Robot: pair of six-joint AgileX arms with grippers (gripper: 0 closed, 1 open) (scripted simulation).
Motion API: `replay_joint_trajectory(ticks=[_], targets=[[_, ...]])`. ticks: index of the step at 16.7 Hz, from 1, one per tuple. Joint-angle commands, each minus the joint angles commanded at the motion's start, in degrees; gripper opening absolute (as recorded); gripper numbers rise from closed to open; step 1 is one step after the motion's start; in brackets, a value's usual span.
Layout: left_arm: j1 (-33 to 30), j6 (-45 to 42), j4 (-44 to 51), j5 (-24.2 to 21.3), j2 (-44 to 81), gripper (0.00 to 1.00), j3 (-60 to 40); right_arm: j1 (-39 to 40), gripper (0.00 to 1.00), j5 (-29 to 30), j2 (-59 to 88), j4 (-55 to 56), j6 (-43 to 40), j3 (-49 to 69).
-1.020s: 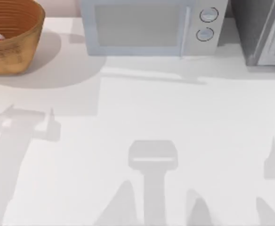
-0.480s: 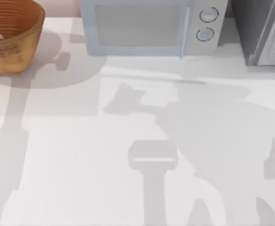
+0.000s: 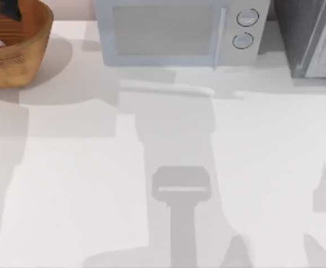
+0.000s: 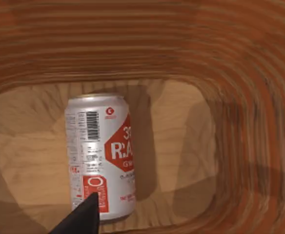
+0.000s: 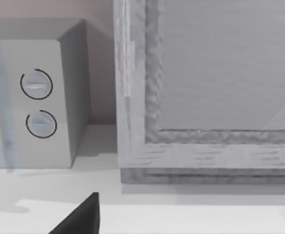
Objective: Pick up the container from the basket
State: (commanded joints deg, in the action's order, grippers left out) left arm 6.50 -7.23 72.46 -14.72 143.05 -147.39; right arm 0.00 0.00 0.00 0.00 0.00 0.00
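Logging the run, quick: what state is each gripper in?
Left gripper, above the container in the basket: cannot tell.
Right gripper: cannot tell.

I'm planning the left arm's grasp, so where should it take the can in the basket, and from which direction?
Probably across the can's round side, near mid-length, coming straight down into the basket. The left wrist view shows it lying on its side on the flat basket floor, with bare floor along both long sides for the fingers. The steep ribbed walls rule out a sideways approach. The left gripper hangs over the basket.
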Motion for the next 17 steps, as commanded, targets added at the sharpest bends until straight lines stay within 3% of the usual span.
replay_joint_trajectory(ticks=[6,17], targets=[[2.9,-0.7,8.1,1.5,15.9,1.00,-17.8,0.0,1.00,0.0,0.0,0.0,0.0,0.0],[2.5,-0.2,8.2,1.8,20.1,1.00,-21.8,0.0,1.00,0.0,0.0,0.0,0.0,0.0]])
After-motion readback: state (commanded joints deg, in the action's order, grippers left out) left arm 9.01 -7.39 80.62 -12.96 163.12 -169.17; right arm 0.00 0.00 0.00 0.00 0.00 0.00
